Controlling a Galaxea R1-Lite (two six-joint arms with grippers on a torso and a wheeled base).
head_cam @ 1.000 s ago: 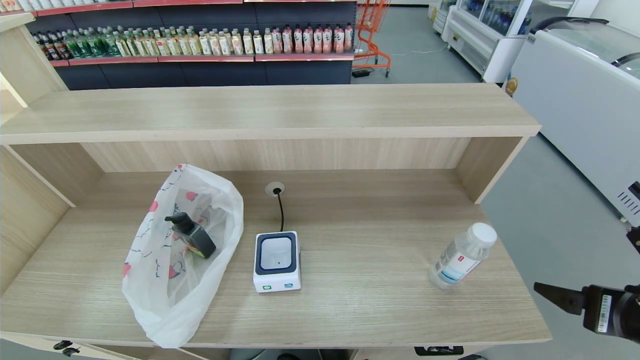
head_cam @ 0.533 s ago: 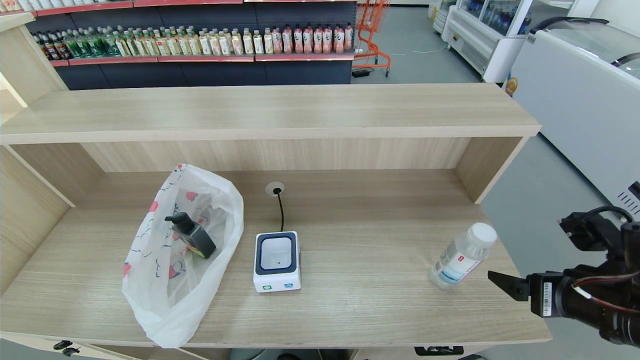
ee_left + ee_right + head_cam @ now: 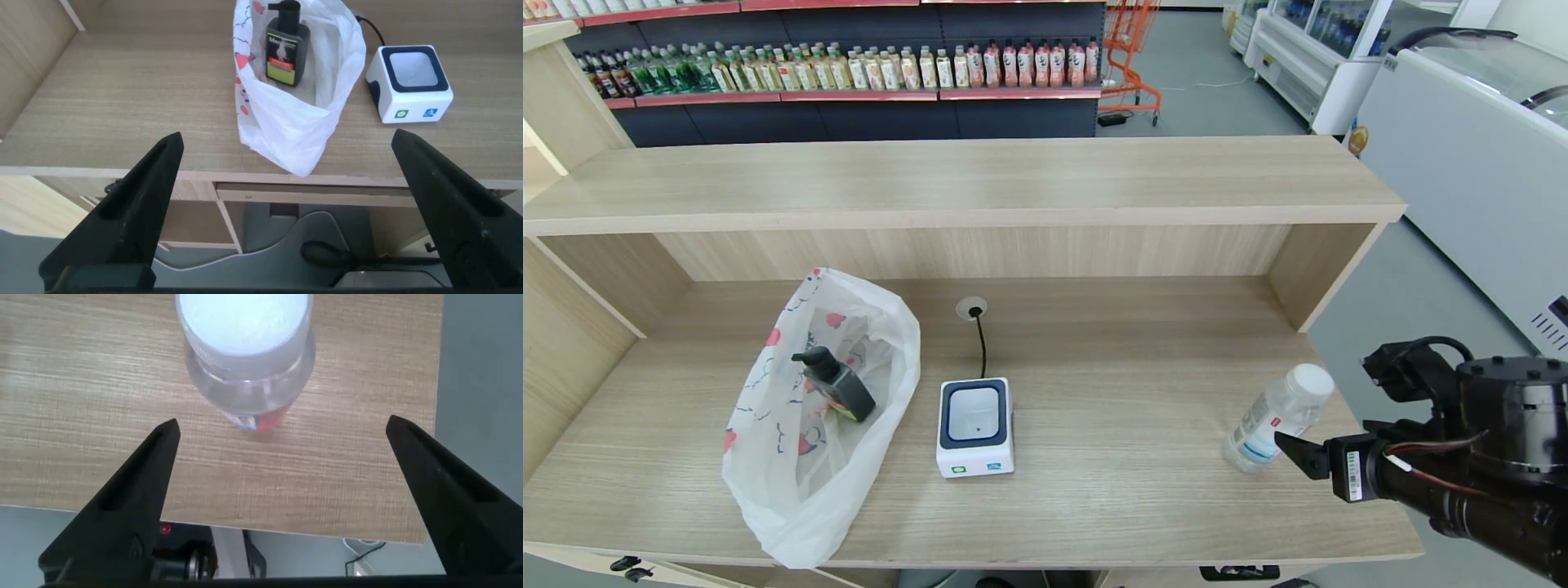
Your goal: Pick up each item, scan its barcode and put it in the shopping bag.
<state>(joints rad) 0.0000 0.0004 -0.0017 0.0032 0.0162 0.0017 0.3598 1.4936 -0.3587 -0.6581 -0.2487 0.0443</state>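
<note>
A clear bottle (image 3: 1278, 416) with a white cap stands near the counter's right end; in the right wrist view the bottle (image 3: 245, 359) sits just ahead of the fingers. My right gripper (image 3: 1327, 402) (image 3: 282, 429) is open, close to the bottle's right side and apart from it. The white patterned shopping bag (image 3: 817, 441) (image 3: 294, 106) lies open at the left with a dark pump bottle (image 3: 837, 385) (image 3: 284, 49) inside. A white scanner (image 3: 975, 425) (image 3: 413, 73) sits at the centre. My left gripper (image 3: 288, 143) is open with nothing in it, off the counter's front edge, facing the bag.
The wooden counter (image 3: 1135, 498) has a raised back shelf (image 3: 964, 184) and side walls. The scanner's cable (image 3: 980, 343) runs to a hole at the back. The bottle stands close to the counter's right edge, with floor beyond it.
My right arm has come in from the right edge, moving left toward the bottle with its fingers open. Bottle, bag and scanner have stayed put.
</note>
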